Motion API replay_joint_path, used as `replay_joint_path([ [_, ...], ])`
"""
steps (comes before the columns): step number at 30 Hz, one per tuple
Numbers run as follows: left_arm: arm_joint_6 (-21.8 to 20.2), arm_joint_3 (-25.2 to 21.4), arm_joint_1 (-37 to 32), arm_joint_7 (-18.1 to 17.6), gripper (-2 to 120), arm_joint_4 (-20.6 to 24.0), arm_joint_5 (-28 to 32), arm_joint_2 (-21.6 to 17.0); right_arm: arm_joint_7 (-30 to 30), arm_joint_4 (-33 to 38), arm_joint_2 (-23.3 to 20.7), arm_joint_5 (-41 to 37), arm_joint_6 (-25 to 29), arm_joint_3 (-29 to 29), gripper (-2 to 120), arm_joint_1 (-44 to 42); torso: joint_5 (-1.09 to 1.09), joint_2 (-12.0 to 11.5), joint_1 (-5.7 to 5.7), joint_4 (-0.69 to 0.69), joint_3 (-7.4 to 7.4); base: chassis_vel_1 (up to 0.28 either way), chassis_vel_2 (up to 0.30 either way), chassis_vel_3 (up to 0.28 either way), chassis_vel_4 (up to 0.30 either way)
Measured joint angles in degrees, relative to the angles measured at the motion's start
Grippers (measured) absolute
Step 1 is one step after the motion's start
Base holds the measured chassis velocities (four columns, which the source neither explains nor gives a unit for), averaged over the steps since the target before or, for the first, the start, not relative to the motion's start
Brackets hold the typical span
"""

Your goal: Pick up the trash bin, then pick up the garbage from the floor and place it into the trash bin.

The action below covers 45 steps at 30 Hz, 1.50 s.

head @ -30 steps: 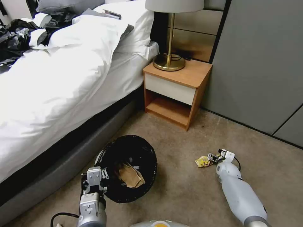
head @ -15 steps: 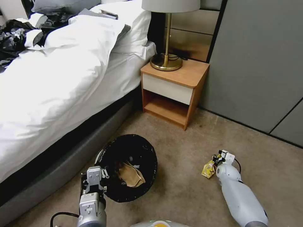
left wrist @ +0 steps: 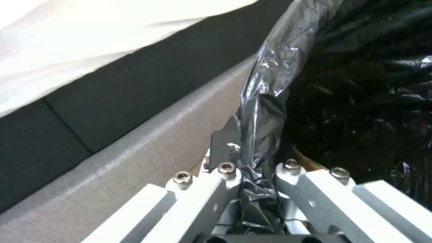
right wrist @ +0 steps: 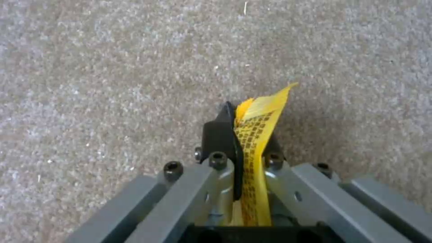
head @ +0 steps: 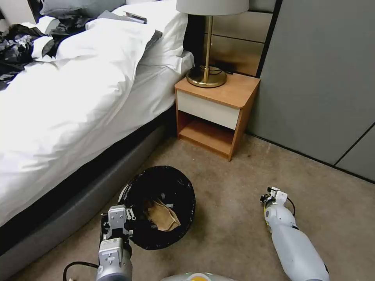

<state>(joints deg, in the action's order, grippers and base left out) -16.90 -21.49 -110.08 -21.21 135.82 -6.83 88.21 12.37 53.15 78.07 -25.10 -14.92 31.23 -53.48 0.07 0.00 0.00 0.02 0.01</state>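
Since the earlier frames, closed just above the floor (head: 234, 234): the right gripper (right wrist: 245, 135) with the yellow wrapper (right wrist: 256, 135), which a second ago lay on the carpet ahead of the fingertips and now sits pinched between closed fingers (right wrist: 220, 135), a strip of printed yellow foil sticking out beyond their tips above bare beige carpet. Seen from the head camera as a right gripper (head: 269, 197) pointing down at the floor, right of the trash bin (head: 156, 207) and well apart from it, with only a sliver of yellow wrapper (head: 265, 218) peeking beside the wrist. Unmoved on the other side: left gripper (head: 129, 214) at the near-left rim of the trash bin, fingers (left wrist: 222, 145) clamped shut on the black bag liner (left wrist: 265, 114) folded over that rim, crinkled plastic bunched between them. Inside the bin, a brown paper bag (head: 162, 216) resting against the black liner. Bin close beside the grey bed base (head: 78, 210), mouth tilted toward the camera. Farther back, a wooden nightstand (head: 234, 93) with a brass lamp (head: 206, 76) on top, standing between the bed and a grey wall panel (head: 324, 78).
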Motion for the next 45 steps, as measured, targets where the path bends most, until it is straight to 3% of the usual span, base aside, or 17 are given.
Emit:
replay_joint_path([
  [5,0.02,0.08,-0.02,0.0,1,0.03,-0.01,0.03,0.0,2.67,-0.59,0.26,0.71,0.0,0,-0.73,-0.03,0.0,0.0,-0.03,0.0,0.0,0.0,0.0,0.0],
  [8,0.02,0.18,0.11,0.0,1,0.03,-0.04,0.05,0.09,10.67,-1.4,2.7,4.23,-0.17,0,-2.16,-0.06,0.0,0.0,-0.03,0.0,0.0,0.0,0.0,0.0],
  [10,0.02,0.18,0.12,0.0,1,0.03,-0.04,0.04,0.03,12.05,-1.52,3.26,5.33,-0.28,0,-2.32,-0.06,0.0,0.0,-0.02,0.0,0.0,0.0,0.0,0.0],
  [13,0.02,0.14,0.12,0.0,1,-0.07,-0.01,-0.07,-2.02,22.25,-2.31,3.32,10.86,-1.22,0,-3.93,-0.06,0.0,0.0,-0.02,0.0,0.0,0.0,0.0,0.0],
  [14,0.02,0.14,0.12,0.0,1,-0.07,-0.01,-0.07,-2.02,22.25,-2.31,3.32,10.86,-1.22,0,-3.93,-0.06,0.0,0.0,-0.02,0.0,0.0,0.0,0.0,0.0],
  [18,0.02,0.22,0.19,0.0,1,-0.61,0.06,-0.08,-9.78,39.68,-3.13,2.02,18.75,-3.59,0,-6.89,-0.08,0.0,0.0,-0.02,-0.01,0.0,0.0,0.0,0.0],
  [20,0.02,0.26,0.21,0.0,1,-0.65,0.07,-0.07,-10.46,41.8,-3.22,1.78,19.17,-3.98,0,-7.21,-0.08,0.0,0.0,-0.02,-0.01,0.0,0.0,0.0,0.0],
  [22,0.02,0.44,0.38,0.01,1,-0.94,0.1,-0.05,-13.96,51.55,-3.93,0.63,20.67,-6.91,0,-9.07,-0.08,0.0,0.0,-0.02,-0.01,0.0,0.0,0.0,0.0],
  [26,0.04,0.67,0.3,0.01,1,-1.13,0.11,-0.17,-19.05,59.54,-5.44,1.21,23.45,-11.05,0,-12.6,-0.07,0.0,0.0,-0.02,-0.01,0.0,0.0,0.0,0.0],
  [32,0.13,0.95,0.31,0.07,1,-1.43,0.03,-0.28,-24.65,65.44,-8.14,4.44,27.96,-16.62,0,-17.78,-0.06,0.0,0.0,-0.04,-0.01,0.0,0.0,0.0,0.0],
  [34,0.13,1.05,0.62,0.11,1,-1.61,0.03,-0.24,-26.38,67.56,-10.32,7.2,30.08,-21.32,0,-20.23,-0.06,0.0,-0.01,-0.03,-0.01,0.0,0.0,0.0,0.0],
  [40,0.11,1.54,0.79,0.16,1,-1.62,-0.08,-0.13,-26.84,67.51,-12.07,11.13,31.43,-27.69,0,-21.23,-0.07,0.0,0.0,-0.02,-0.01,0.0,0.0,0.0,0.0],
  [45,0.06,2.02,0.5,0.19,1,-1.55,-0.27,-0.01,-27.06,63.55,-10.8,15.19,32.49,-32.85,0,-20.96,-0.07,0.0,0.0,-0.02,-0.01,0.0,0.0,0.0,0.0],
])
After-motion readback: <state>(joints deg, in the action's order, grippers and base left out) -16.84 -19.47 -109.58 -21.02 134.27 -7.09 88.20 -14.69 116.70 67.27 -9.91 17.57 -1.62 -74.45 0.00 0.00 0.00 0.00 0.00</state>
